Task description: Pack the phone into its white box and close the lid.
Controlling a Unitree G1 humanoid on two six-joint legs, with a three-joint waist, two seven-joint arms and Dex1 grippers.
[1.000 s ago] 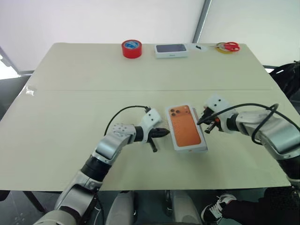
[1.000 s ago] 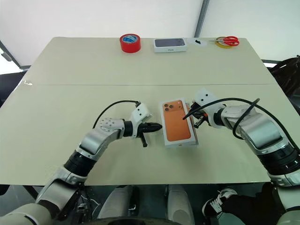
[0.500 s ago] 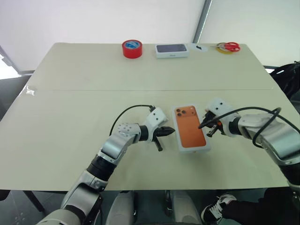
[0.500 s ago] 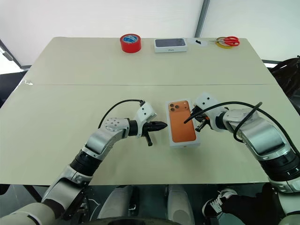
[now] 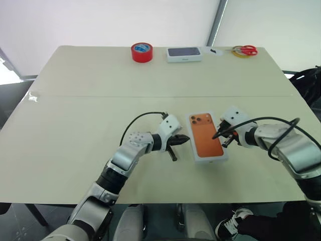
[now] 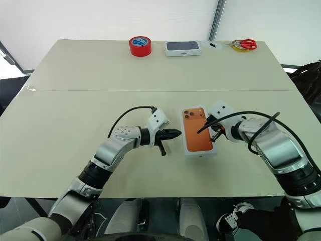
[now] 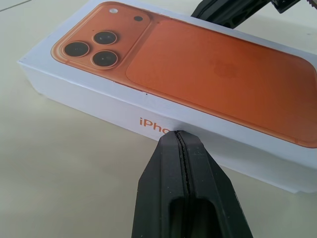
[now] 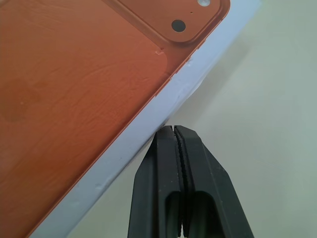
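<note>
**Closed phone box sitting between both grippers**

Starting from the left of the head views: the left arm comes up from the lower left of the frame and bends toward the middle, with the left gripper [image 5: 181, 140] pointing sideways at the box, just a bit below level. Its two black fingers are pressed flat together with nothing between them. In the left wrist view the fingertips [image 7: 179, 141] sit right up against the long white side wall of the lid, at the orange lettering; I honestly can't tell if they touch it or stop just short.

In the centre of the frame, a little right of middle, lies the white box with the lid [image 5: 207, 141] already on it, flat on the table [image 5: 75, 125]. The orange phone picture faces up, and its three camera lenses are at the end away from the robot. The box underneath is covered by the lid, and the phone itself isn't visible.

On the right, the right arm reaches in from the right edge, with a black cable looping over it. The right gripper [image 5: 224, 140] is angled downward at the opposite long side of the lid. Its fingers are also squeezed together and empty, and the right wrist view puts the tips [image 8: 173, 136] just beside the lid's white wall, near the lens end.

Along the top of the frame sit a red tape roll [image 5: 141, 51], another white box with a dark top [image 5: 184, 53], and red-handled scissors [image 5: 244, 49], all well apart from the grippers.
</note>
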